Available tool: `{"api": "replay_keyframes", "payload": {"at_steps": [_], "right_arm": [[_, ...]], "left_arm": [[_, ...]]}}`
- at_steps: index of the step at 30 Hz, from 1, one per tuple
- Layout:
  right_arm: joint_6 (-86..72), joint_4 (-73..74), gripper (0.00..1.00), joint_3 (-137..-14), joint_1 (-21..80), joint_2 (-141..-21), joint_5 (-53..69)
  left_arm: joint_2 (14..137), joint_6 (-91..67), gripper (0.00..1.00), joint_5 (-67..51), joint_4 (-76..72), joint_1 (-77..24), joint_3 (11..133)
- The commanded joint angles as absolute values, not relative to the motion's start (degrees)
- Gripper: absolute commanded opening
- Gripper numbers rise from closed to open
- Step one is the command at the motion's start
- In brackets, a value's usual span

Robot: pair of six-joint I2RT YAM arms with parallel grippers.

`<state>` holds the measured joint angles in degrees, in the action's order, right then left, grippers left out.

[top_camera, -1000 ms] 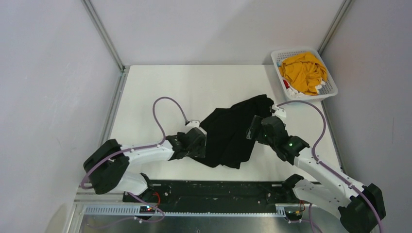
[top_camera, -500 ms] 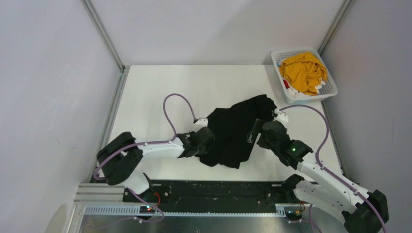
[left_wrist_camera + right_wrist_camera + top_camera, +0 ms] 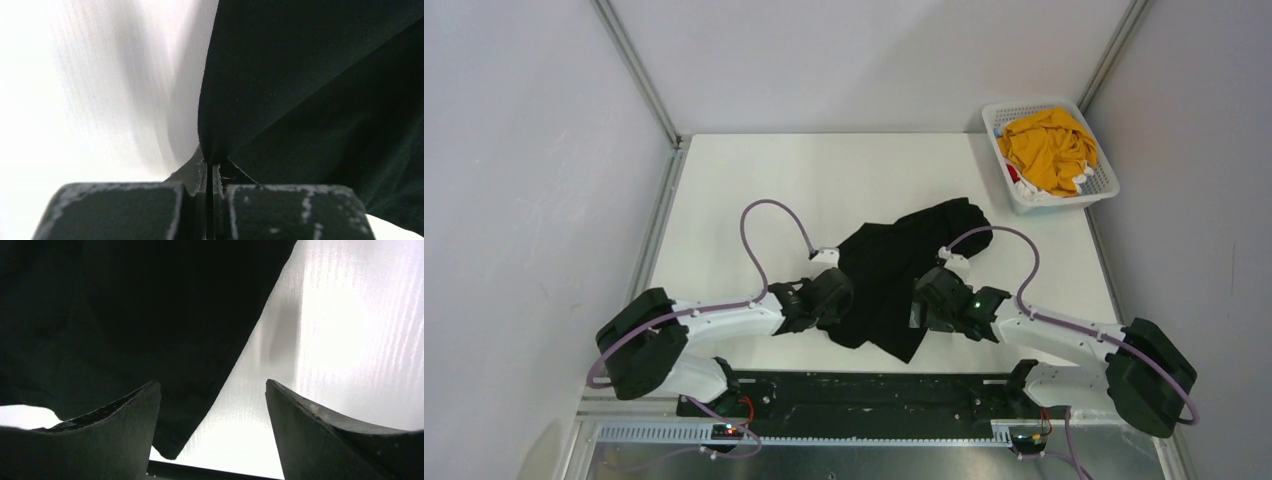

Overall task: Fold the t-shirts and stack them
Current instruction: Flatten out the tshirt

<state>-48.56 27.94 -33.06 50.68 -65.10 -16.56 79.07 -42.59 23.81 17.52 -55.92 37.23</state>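
Note:
A crumpled black t-shirt (image 3: 894, 270) lies mid-table between both arms. My left gripper (image 3: 832, 297) is at its left edge, shut on a pinch of the black t-shirt (image 3: 280, 85); the left gripper (image 3: 210, 167) has its jaws pressed together with cloth rising from them. At the shirt's right side, my right gripper (image 3: 924, 300) is open. In the right wrist view the right gripper (image 3: 212, 390) straddles a corner of the black t-shirt (image 3: 150, 340), not clamped. A mustard-yellow t-shirt (image 3: 1049, 148), with bits of red and white cloth beside it, lies in the basket.
The white lattice basket (image 3: 1107, 185) stands at the table's far right corner. The white tabletop (image 3: 754, 190) is bounded by metal rails and grey walls. A black rail (image 3: 864, 390) runs along the near edge by the arm bases.
The left gripper has shut on the shirt's left edge. The right arm swung down and left to the shirt's near right side, its jaws narrowing slightly. The shirt has shifted toward the near edge.

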Motion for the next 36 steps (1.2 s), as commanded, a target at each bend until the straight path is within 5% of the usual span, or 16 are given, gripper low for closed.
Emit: {"api": "replay_keyframes", "payload": {"at_steps": [1,17,21,27,36], "right_arm": [[-51.85,22.51,0.78,-32.79,51.02,-68.31,-17.41],[-54.74,17.37,0.35,-32.61,50.96,-75.98,-18.0],[-54.5,17.46,0.01,-32.67,50.84,-76.0,-19.53],[-51.78,26.88,0.0,-32.62,46.09,-67.88,-28.87],[-38.4,23.37,0.0,-32.64,26.52,-51.95,-16.98]], "left_arm": [[78.25,-44.52,0.0,25.19,16.96,-56.39,36.75],[77.22,-46.56,0.0,24.38,15.08,-56.51,35.1],[76.11,-46.68,0.0,25.13,14.88,-56.44,34.41],[70.16,-46.73,0.0,29.86,14.99,-54.6,32.78],[61.44,-42.74,0.0,26.46,15.06,-40.12,34.05]]}}
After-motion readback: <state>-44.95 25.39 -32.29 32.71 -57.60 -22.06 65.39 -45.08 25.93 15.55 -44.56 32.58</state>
